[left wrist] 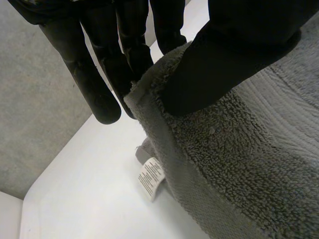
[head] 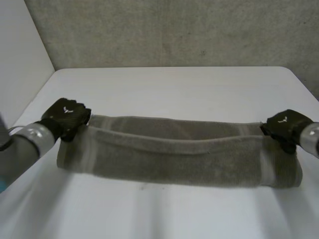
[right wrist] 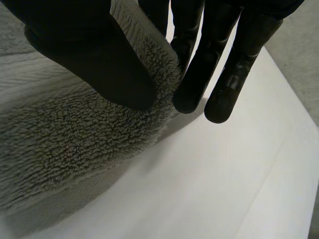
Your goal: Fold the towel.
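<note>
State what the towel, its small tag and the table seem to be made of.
Towel: grey terry cloth, likely cotton; fuzzy looped pile, with a flatter ribbed band near its end.
Tag: thin white fabric or paper-like label, hard to tell which; it bears fine dark print.
Table: smooth white matte surface, probably laminate or painted board; no grain visible.

One grey terry-cloth towel (head: pixel 179 159) lies folded lengthwise into a long band running left to right, with a layer's edge running along its length. Paler woven stripes (head: pixel 89 154) cross each end. A white label (left wrist: pixel 151 178) hangs beneath its left far corner.

towel (left wrist: pixel 239 164) label (left wrist: pixel 151 178) unreadable, right arm (head: pixel 311 137) cropped
</note>
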Motion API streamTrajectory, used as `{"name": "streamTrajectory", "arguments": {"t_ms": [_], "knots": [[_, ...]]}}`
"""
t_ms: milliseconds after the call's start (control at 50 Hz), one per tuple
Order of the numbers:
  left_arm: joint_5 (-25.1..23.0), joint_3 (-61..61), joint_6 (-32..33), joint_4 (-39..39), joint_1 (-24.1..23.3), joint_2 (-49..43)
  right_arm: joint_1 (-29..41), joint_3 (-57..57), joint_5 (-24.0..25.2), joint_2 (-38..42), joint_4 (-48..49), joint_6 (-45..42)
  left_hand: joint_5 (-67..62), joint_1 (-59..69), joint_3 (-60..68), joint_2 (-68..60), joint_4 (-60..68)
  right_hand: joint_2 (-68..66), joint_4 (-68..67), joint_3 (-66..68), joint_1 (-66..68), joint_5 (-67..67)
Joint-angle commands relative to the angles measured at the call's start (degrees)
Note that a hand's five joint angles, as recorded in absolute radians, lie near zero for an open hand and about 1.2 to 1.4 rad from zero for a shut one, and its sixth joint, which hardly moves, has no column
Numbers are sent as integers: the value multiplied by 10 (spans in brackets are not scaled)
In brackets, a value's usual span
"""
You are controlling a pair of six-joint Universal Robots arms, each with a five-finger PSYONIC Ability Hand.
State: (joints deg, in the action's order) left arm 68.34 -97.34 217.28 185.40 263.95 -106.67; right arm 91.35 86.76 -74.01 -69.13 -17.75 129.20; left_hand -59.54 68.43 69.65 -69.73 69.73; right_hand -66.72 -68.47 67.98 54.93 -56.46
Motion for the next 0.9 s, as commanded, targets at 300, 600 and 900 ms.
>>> {"name": "streamTrajectory", "arguments": {"t_ms": [300, 600, 900], "knots": [[95, 326, -3, 18, -63, -286, 88, -191, -96, 215, 155, 25, -105, 116, 103, -103, 103, -133, -115, 120, 251, -135], [97, 358, -6, 26, -80, -305, 92, -214, -129, 219, 213, 42, 595, -584, -596, 597, -597, 567, 585, -580, -449, 565], [91, 202, -161, 28, -65, -144, 64, -26, -43, 40, 174, 149, 593, -582, -594, 595, -595, 567, 585, -580, -449, 565]]}}
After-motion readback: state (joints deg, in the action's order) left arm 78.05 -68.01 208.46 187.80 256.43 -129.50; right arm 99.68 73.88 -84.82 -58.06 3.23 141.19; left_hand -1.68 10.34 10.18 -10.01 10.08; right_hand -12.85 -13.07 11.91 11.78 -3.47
